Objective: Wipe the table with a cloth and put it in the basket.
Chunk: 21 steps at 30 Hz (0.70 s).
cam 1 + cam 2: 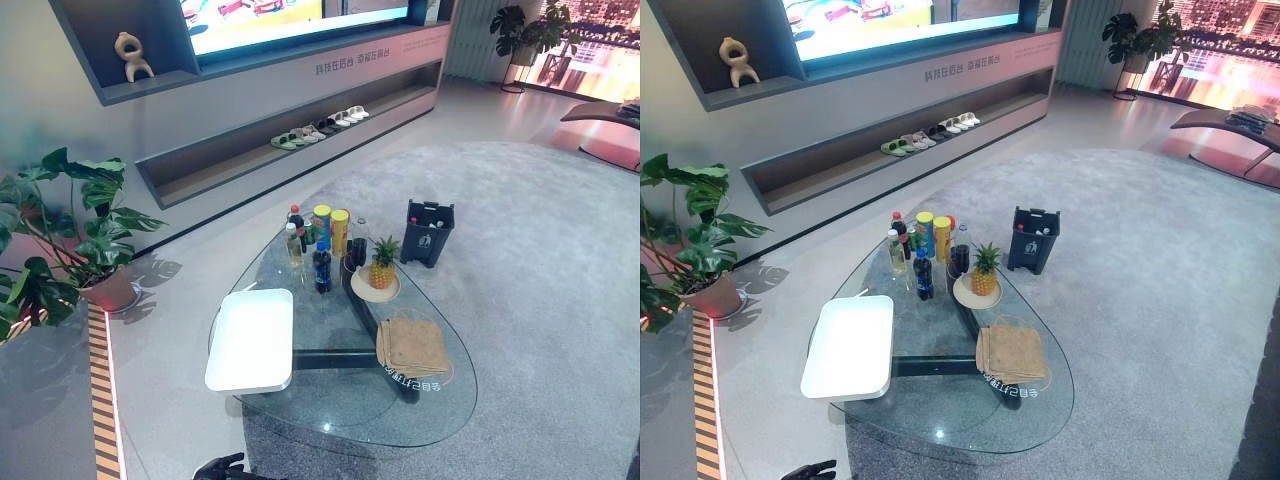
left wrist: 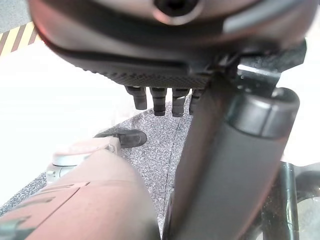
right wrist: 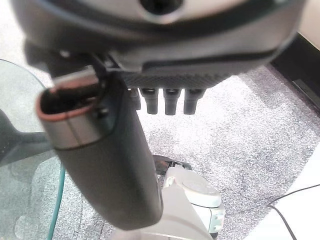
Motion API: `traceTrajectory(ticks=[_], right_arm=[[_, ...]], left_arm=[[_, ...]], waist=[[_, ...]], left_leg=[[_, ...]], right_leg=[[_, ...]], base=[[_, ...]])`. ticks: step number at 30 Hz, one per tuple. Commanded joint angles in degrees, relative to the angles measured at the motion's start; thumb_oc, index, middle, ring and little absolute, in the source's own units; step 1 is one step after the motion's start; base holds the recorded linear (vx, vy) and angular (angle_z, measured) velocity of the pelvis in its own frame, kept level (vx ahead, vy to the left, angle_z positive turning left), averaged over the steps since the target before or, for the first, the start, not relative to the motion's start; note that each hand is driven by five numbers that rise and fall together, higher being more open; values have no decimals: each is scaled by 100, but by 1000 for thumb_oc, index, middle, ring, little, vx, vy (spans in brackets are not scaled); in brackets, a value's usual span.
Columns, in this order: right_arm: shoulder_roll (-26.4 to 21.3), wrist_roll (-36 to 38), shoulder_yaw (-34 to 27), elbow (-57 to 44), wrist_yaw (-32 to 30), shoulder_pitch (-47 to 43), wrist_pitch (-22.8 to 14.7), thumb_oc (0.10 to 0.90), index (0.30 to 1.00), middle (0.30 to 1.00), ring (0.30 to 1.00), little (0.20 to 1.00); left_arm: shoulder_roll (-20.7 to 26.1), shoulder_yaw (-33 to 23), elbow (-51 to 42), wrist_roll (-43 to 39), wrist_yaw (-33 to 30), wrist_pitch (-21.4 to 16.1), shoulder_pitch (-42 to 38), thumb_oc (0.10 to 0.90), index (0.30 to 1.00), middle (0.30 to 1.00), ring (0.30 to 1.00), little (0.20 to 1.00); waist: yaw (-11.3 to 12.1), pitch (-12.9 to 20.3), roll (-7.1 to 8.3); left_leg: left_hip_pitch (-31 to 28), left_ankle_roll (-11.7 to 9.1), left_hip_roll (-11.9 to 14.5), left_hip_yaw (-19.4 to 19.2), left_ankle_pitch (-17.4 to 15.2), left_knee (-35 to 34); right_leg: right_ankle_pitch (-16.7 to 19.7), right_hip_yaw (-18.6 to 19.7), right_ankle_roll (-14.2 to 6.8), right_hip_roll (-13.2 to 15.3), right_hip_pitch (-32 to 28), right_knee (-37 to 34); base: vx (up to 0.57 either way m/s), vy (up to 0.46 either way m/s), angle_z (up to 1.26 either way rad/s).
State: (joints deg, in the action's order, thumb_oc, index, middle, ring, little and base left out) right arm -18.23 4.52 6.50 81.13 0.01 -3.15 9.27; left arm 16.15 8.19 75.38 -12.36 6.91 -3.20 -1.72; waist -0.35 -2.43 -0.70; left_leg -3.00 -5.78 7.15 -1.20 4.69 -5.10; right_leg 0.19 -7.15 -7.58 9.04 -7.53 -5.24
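Glass table [image 1: 300,420] with rounded outline, seen from above; the folded tan cloth [image 1: 411,346] lies flat on its right part, roughly square, its slightly longer axis running from the near table edge toward the far end, one folded edge facing the pineapple [image 1: 382,264]; neither hand touches it. White tray [image 1: 252,338] on the left part, its long axis toward the far end, its near corner overhanging the table rim; bare glass separates tray and cloth — and more bare glass lies between the cloth and the near rim. Bottles [image 1: 322,265] and cans [image 1: 339,231] cluster at the far end, just beside the pineapple on its plate. Dark basket [image 1: 428,232] stands on the carpet beyond the table's far right side, apart from the rim. Left hand [image 2: 159,99] hangs over the carpet, fingers straight, holding nothing; right hand [image 3: 167,100] likewise — fingers straight, empty.
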Motion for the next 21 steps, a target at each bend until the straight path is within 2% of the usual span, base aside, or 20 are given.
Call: traceTrajectory(ticks=[1,5,10,14,18,21], right_arm=[[-161,-38,-107,246,-34,-284,-37,800,900,900,900,900],[-248,218,18,109,-153,-548,58,800,900,900,900,900],[-411,588,104,-18,-413,-1126,-32,800,900,900,900,900],[-622,702,82,-174,-458,-1329,-14,800,900,900,900,900],[-805,867,72,-246,-447,-1617,-28,800,900,900,900,900],[-949,1103,124,-390,-517,-2069,18,800,900,900,900,900]], left_arm=[[155,-178,176,-209,-109,-188,-338,800,900,900,900,900],[187,-103,61,-492,-196,-207,-527,800,900,900,900,900],[284,-43,-70,-972,-255,-353,-1096,800,900,900,900,900],[489,-90,-172,-1360,-196,-440,-1344,800,900,900,900,900],[589,-65,-287,-1554,-211,-484,-1572,800,900,900,900,900],[665,88,-412,-1784,-276,-486,-1942,800,900,900,900,900]], waist=[[-11,-336,60],[-28,-724,-4],[-87,-1470,-100],[-85,-1823,-88],[-48,-2042,-69],[34,-2337,-98]], left_leg=[[-211,166,-269,-214,-498,10],[180,180,-314,-146,-349,10],[906,216,-404,-21,-90,10],[1317,192,-426,-27,36,10],[1634,167,-441,-36,127,10],[1991,169,-462,-11,289,21]], right_leg=[[163,33,38,-116,174,24],[325,168,68,-129,597,24],[579,401,124,-207,1372,24],[686,377,108,-207,1780,24],[705,282,119,-208,2074,92],[528,181,184,-232,2565,649]], base=[[0,0,0],[-127,10,-7],[-245,-11,-6],[-121,-27,-6],[-115,-10,-4],[-212,4,-2]])
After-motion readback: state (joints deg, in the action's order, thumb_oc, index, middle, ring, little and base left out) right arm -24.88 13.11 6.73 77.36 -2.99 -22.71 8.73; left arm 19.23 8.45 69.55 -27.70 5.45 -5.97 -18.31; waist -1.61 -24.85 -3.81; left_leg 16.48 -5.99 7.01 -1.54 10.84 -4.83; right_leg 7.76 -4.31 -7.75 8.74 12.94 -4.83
